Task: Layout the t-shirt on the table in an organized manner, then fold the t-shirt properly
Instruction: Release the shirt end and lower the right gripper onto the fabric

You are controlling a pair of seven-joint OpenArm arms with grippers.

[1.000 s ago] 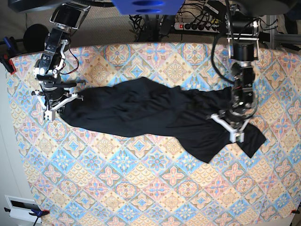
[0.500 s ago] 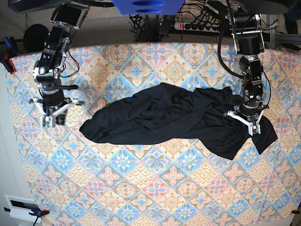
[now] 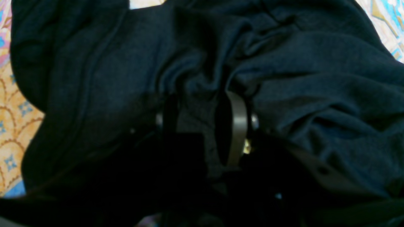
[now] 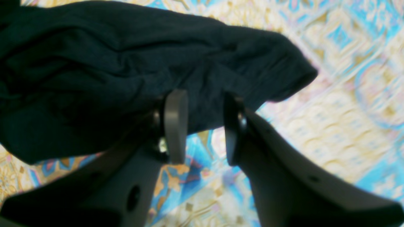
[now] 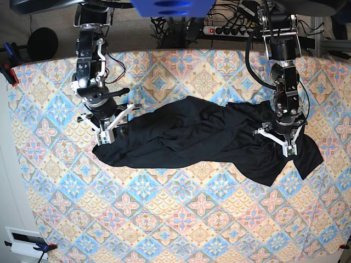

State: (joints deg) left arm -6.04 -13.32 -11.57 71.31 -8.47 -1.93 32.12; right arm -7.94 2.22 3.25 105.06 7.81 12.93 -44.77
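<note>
The black t-shirt (image 5: 186,137) lies crumpled in a long band across the middle of the patterned table (image 5: 164,219). My right gripper (image 5: 112,129) hovers at the shirt's left end. In the right wrist view that gripper (image 4: 204,97) is open, with the shirt (image 4: 94,63) just beyond its fingertips and the table (image 4: 315,126) below. My left gripper (image 5: 277,143) sits on the shirt's right part. Up close, the left gripper (image 3: 202,107) has its jaws apart, and bunched folds of the shirt (image 3: 315,78) lie between and around the fingers.
Past the table's far edge lie a power strip and cables (image 5: 230,30) and a round black object (image 5: 41,41). A red clamp (image 5: 10,74) grips the left edge. A white device (image 5: 24,241) sits off the near left corner.
Both grippers have opened and let go of the stretched shirt. Its left end slid toward the middle and bunched up. The right arm swung back in to that end.
</note>
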